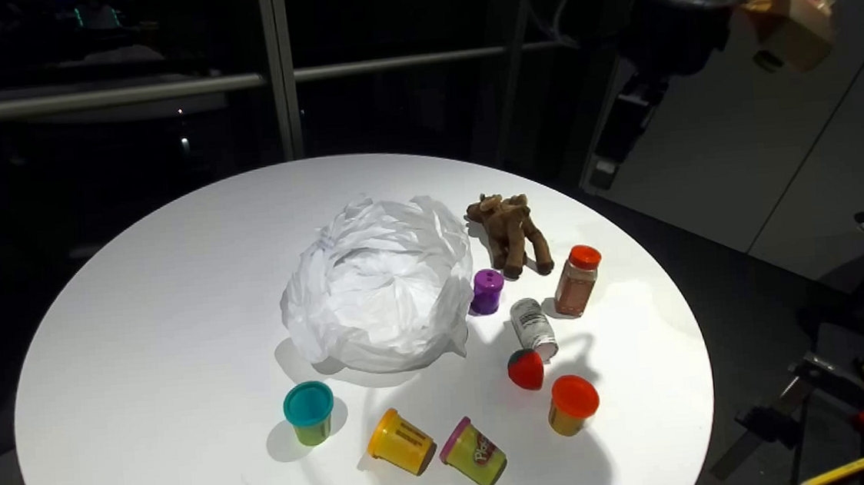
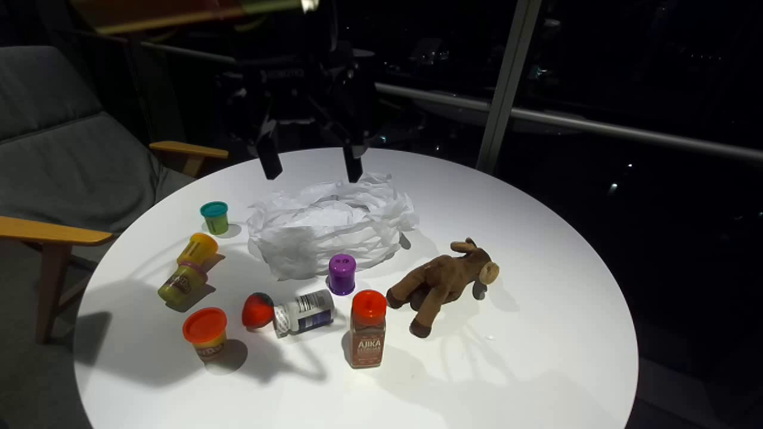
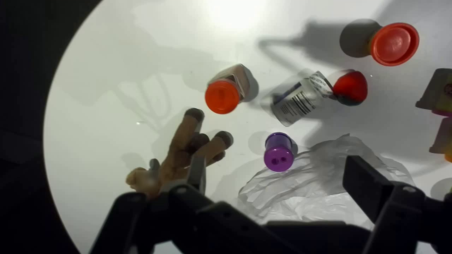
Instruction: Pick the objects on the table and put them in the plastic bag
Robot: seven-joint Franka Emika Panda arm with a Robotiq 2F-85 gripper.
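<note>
High over the round white counter (image 1: 138, 335) hangs the claw (image 2: 313, 174), its two fingers spread wide and holding nothing. The coming move turns, I judge, on the line down to the purple two-hole pencil sharpener (image 3: 279, 153): in the wrist view it lines up about midway between the fingertips, well below them. It stands upright, so its long axis should run along a straight descent. Just beside it sits the crumpled whitish plastic bag (image 2: 286, 250); whether the two touch I cannot tell, and a fingertip could snag that loose wall.

Every other toy or container in sight is outside the bag too, so I judge the packing hardly begun. The brown plush animal (image 2: 444, 279) lies with its legs toward the Ajika spice jar (image 2: 367, 333), which is upright. A white pill bottle (image 2: 307, 313) lies on its side, cap end toward a red strawberry (image 2: 257, 311). The teal-lidded tub (image 1: 310, 414) and red-lidded Play-Doh tub (image 2: 206, 333) stand; the yellow-lidded tub (image 1: 401, 443) and pink-lidded Play-Doh tub (image 1: 476, 455) lie on their sides.

The counter's top is plain, marked by broad grey shadows (image 1: 543, 480). Beyond its edge are dark windows (image 1: 146, 141), a metal rail (image 1: 97, 100) and, in an exterior view, a grey armchair (image 2: 59, 137) with wooden arms.
</note>
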